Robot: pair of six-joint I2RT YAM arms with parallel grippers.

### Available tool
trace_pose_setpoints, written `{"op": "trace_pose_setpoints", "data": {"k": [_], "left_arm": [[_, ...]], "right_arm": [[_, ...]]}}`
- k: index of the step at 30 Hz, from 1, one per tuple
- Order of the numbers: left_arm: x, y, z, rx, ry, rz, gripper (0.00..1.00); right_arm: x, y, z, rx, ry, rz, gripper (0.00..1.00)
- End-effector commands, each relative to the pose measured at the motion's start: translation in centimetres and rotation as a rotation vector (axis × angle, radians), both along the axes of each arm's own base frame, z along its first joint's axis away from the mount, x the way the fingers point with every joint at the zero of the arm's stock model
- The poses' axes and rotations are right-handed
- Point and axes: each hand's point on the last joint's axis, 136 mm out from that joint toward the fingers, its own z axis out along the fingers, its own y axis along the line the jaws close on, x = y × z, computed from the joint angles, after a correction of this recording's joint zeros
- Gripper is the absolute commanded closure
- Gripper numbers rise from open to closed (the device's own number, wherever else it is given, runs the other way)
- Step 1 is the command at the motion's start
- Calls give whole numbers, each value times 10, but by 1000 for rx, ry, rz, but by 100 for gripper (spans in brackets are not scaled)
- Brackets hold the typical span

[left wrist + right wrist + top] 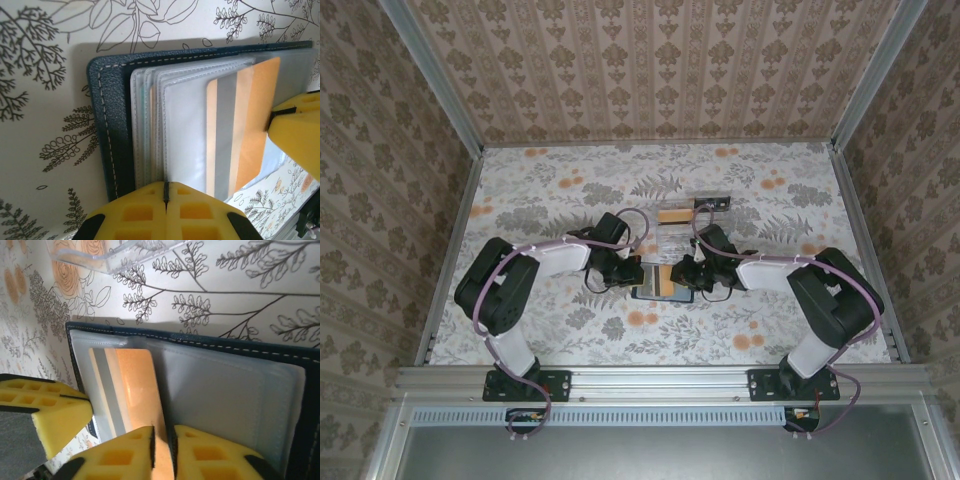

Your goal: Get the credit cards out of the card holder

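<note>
The card holder (672,296) lies open on the floral table between both grippers, dark blue with white stitching (107,125) and clear sleeves (240,347). An orange credit card (260,115) with a grey stripe sticks partway out of a sleeve (132,380). My left gripper (166,185) is shut on the edge of the clear sleeves, and it is at the holder's left side (625,272). My right gripper (163,432) reaches in from the right (685,275). Its jaws stand a narrow gap apart astride the orange card's outer end.
A clear plastic tray (672,214) with an orange card in it sits just behind the holder, and its corner (90,255) is close by. A small dark item (715,203) lies beside it. Patterned walls enclose the table on three sides.
</note>
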Motion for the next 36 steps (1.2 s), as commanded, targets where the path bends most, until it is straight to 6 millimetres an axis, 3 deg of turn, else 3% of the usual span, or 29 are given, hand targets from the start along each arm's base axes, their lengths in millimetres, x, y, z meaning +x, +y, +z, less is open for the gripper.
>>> {"op": "trace_pose_setpoints", "data": {"k": [1,7,11,16,26,31,36], "left_arm": [[-9,23,-27,124,59,19,100],[-9,22,-27,121,62,15,100],[-9,22,-26,123,63,17,100],[-10,25,-27,132,63,14,100],[-8,29,-27,137,65,18,100],[-7,28,-25,130,61,16,100],[-1,22,-13,99,36,13,100]], "right_arm": [[-4,7,-5,45,27,21,75],[-2,14,-11,72,43,29,77],[-3,12,-13,66,45,22,87],[-6,0,-14,53,47,12,96],[-16,-40,-14,35,53,-22,95],[-19,-49,-2,41,24,-20,95],[-15,-53,29,33,-55,8,97]]}}
